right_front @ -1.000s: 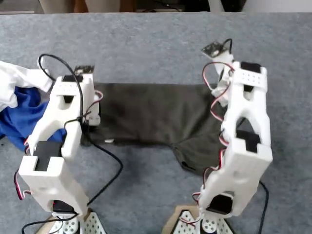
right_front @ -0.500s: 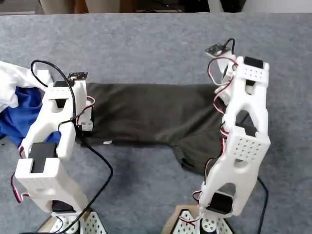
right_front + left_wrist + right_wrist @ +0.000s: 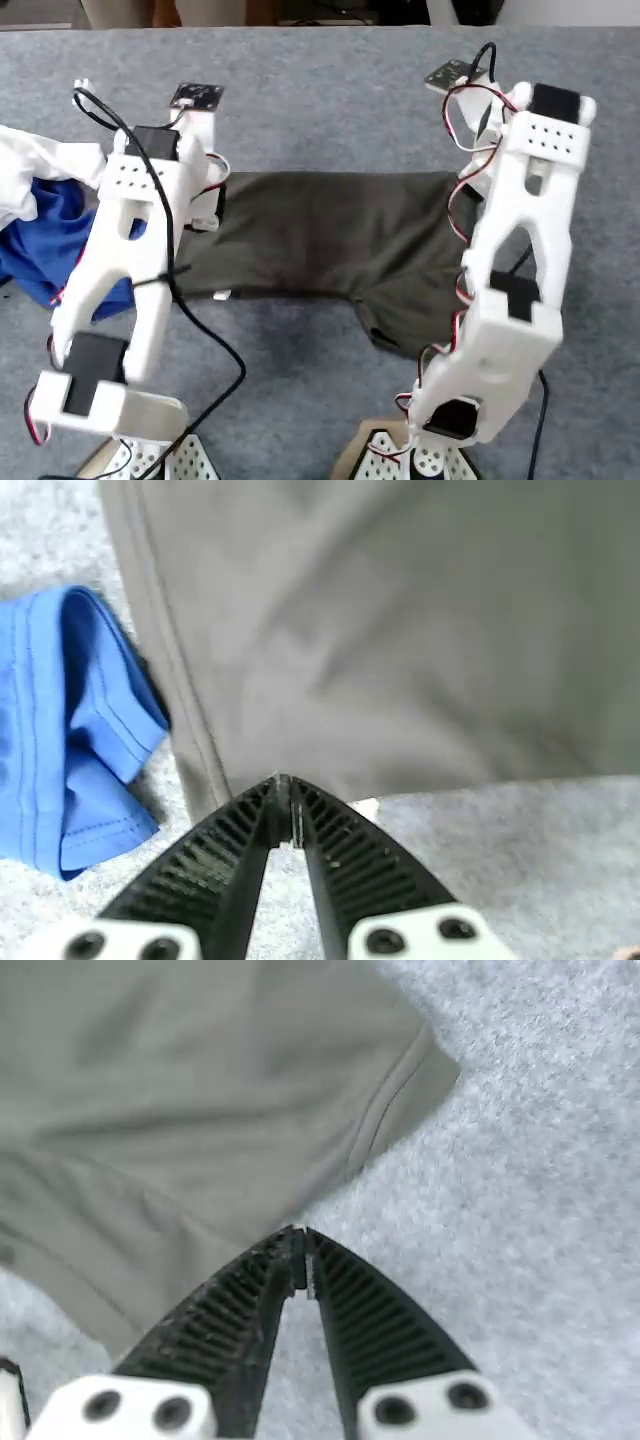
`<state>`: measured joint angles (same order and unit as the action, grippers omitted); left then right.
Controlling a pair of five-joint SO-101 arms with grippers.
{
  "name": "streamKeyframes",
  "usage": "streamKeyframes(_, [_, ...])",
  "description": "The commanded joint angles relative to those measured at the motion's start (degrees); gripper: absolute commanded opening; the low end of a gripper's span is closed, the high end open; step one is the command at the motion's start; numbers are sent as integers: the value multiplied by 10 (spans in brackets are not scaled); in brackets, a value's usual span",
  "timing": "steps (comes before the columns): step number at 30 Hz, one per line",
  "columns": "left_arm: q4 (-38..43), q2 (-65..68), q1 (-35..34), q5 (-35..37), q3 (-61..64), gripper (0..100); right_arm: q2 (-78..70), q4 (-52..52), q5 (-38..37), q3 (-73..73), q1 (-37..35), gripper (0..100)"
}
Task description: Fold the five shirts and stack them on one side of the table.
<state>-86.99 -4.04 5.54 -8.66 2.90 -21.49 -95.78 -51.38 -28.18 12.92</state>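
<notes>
Nearest the viewer, two white moulded-plastic arms rise from the near edge of the desk (image 3: 300,370). They carry black motor blocks and looping black, red and white wires. The left arm (image 3: 120,270) leans over one end of a dark shirt (image 3: 320,235), and the right arm (image 3: 515,250) leans over the other end.

The left end effector (image 3: 283,795) has black ribbed jaws closed tip to tip. It hangs above the shirt's near hem, close to a small white tag (image 3: 365,806). The right end effector (image 3: 301,1255) is closed in the same way, above the shirt's edge where a sleeve corner lies on the desk.

The desk is covered in grey felt-like fabric with a fuzzy nap. The dark shirt is olive-grey, soft and matte. It lies flat across the middle of the desk as a wide band between the two arms, faintly creased. A rumpled flap of it droops toward the near side by the right arm.

Just beside the shirt's left end lies a crumpled blue shirt (image 3: 40,245) with stitched hems. Touching that, farther back at the desk's left edge, is a bunched white shirt (image 3: 30,165). Beyond the far edge runs a thin strip of room, too narrow to make out.
</notes>
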Motion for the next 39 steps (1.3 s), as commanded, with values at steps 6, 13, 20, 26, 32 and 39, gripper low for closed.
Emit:
streamKeyframes(6, [40,-269,18,-2,163,19,309,104,-62,350,6,5])
streamKeyframes(13, [96,-330,-97,-53,267,21,588,200,-155,705,7,5])
streamKeyframes(20, [233,-291,-184,-61,389,21,771,179,-219,898,7,100])
streamKeyframes(26, [375,-267,-187,-24,503,21,786,129,-232,918,-12,218])
streamKeyframes(32, [402,-260,-186,-14,520,21,784,132,-193,960,-109,225])
streamKeyframes(39, [411,-259,-185,-16,525,21,783,202,-189,1036,-138,227])
